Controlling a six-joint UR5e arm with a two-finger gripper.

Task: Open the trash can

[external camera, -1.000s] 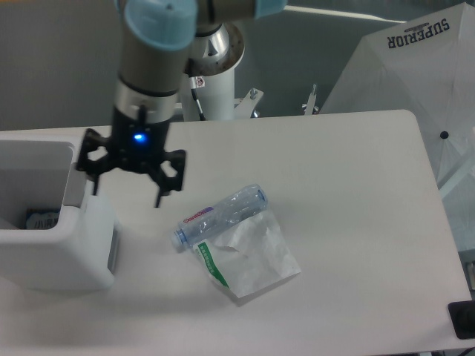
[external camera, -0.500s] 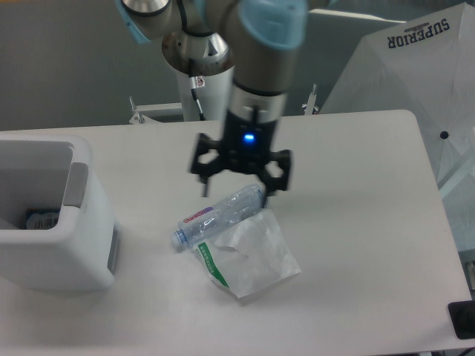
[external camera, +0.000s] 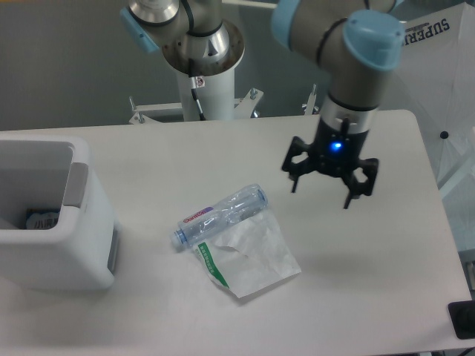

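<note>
I've swung the gripper (external camera: 329, 190), jaws spread wide and empty, from above the bottle (external camera: 220, 215) to right of centre, with the open bin (external camera: 56, 222) at far left.

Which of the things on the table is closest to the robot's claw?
The clear plastic bottle, lying on its side mid-table. Its far end lies nearest the open gripper; the white bag sits farther forward, and the trash can stands at the far left edge.
</note>
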